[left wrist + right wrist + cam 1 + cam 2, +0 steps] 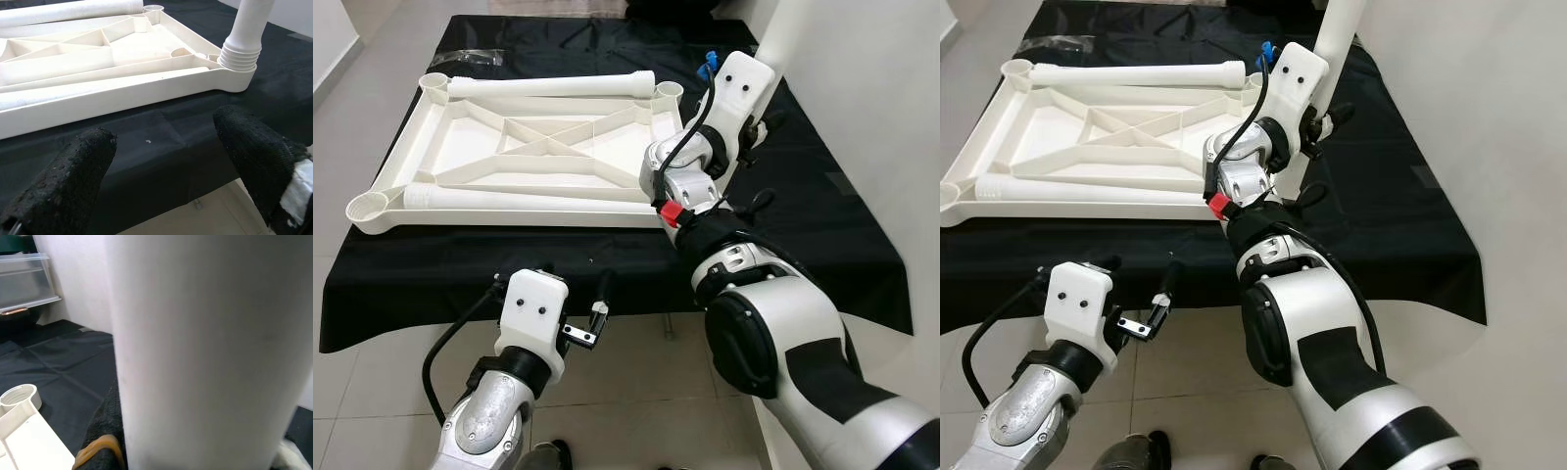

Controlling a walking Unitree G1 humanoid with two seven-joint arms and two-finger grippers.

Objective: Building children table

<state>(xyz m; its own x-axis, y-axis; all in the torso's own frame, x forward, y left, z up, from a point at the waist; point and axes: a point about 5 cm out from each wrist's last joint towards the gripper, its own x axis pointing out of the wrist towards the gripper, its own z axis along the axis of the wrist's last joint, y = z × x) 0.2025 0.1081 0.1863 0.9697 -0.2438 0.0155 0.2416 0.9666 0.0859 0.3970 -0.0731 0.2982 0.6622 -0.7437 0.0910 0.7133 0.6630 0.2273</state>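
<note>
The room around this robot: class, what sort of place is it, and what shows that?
Probably a room in a home, used for assembly: pale floor tiles, a plain white wall, and a black cloth spread under an upturned white tabletop.

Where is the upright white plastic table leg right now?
The upright white plastic table leg stands in the near right corner socket of the upturned white tabletop, clasped by the right gripper.

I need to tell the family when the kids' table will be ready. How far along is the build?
One leg stands in a corner socket of the upside-down tabletop, with the right gripper around it. Two more legs lie loose on the tabletop, and its other three corner sockets are empty. The left gripper hangs open at the table's near edge.
</note>
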